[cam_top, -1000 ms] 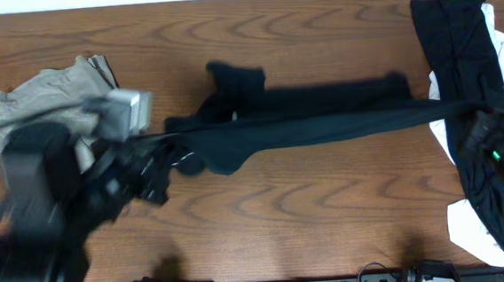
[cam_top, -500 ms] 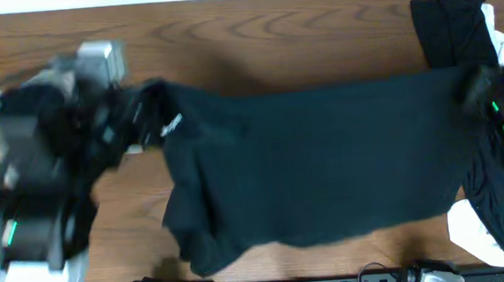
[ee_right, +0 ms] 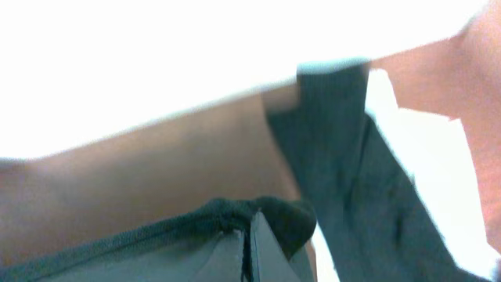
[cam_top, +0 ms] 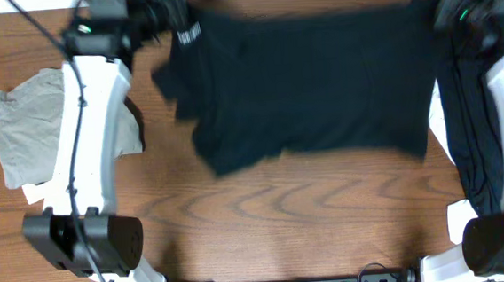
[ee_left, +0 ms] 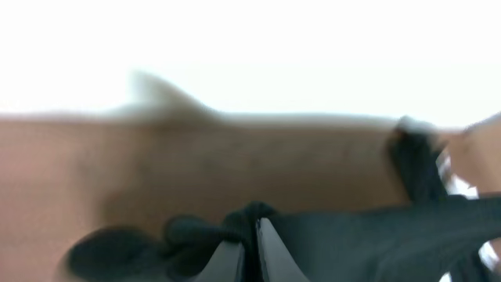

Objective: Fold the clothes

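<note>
my left gripper (cam_top: 170,18), right gripper (cam_top: 445,8): jaws pinching shirt (cam_top: 319,83) edge. shirt spread wide, no fold yet.

The left hand (cam_top: 168,12) and right hand (cam_top: 444,8) have swung farther back, stretching the bunched black T-shirt (cam_top: 319,83) out flat.

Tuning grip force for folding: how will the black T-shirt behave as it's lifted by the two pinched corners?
Probably floppy: the black T-shirt hangs wrinkled, its lower edge uneven. Likely light, since the left gripper and right gripper each hold only a small bunch of fabric. The middle would probably sag between them.
</note>
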`<state>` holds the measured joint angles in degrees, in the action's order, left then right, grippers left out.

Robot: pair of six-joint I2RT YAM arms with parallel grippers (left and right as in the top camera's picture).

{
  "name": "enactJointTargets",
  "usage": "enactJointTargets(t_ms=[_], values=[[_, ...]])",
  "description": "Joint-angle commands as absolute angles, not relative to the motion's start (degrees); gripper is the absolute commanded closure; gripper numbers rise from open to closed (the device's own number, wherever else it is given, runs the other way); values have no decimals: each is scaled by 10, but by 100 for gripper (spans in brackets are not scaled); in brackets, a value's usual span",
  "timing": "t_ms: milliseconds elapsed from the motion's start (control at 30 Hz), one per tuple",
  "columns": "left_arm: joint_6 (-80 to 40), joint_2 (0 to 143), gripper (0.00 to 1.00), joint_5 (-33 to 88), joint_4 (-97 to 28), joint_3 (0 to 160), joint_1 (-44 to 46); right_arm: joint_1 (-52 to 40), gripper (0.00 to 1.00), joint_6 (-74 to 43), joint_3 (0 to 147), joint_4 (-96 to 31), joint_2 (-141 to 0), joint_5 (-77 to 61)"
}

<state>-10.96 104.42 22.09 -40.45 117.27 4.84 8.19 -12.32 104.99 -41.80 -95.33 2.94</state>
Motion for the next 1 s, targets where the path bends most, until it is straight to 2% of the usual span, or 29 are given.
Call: enactJointTargets(t_ms=[0, 167, 333, 433, 567, 767, 967], values=[[-114, 988, 94, 220, -452, 1372, 16, 86, 99, -102, 1207, -470, -896, 53], [-97, 988, 94, 220, -605, 1484, 6, 86, 99, -102, 1275, -593, -896, 81], [-95, 1002, 94, 220, -761, 1460, 6, 86, 99, -102, 1241, -736, -923, 93], [-74, 1024, 94, 220, -838, 1415, 14, 86, 99, -102, 1182, -776, -943, 108], [-30, 1062, 94, 220, -888, 1312, 28, 86, 99, -103, 1063, -771, -964, 144], [-17, 1105, 94, 213, -893, 1119, 33, 88, 99, -121, 856, -696, -975, 171], [-15, 1108, 94, 214, -898, 982, 33, 95, 99, -157, 769, -689, -975, 187]])
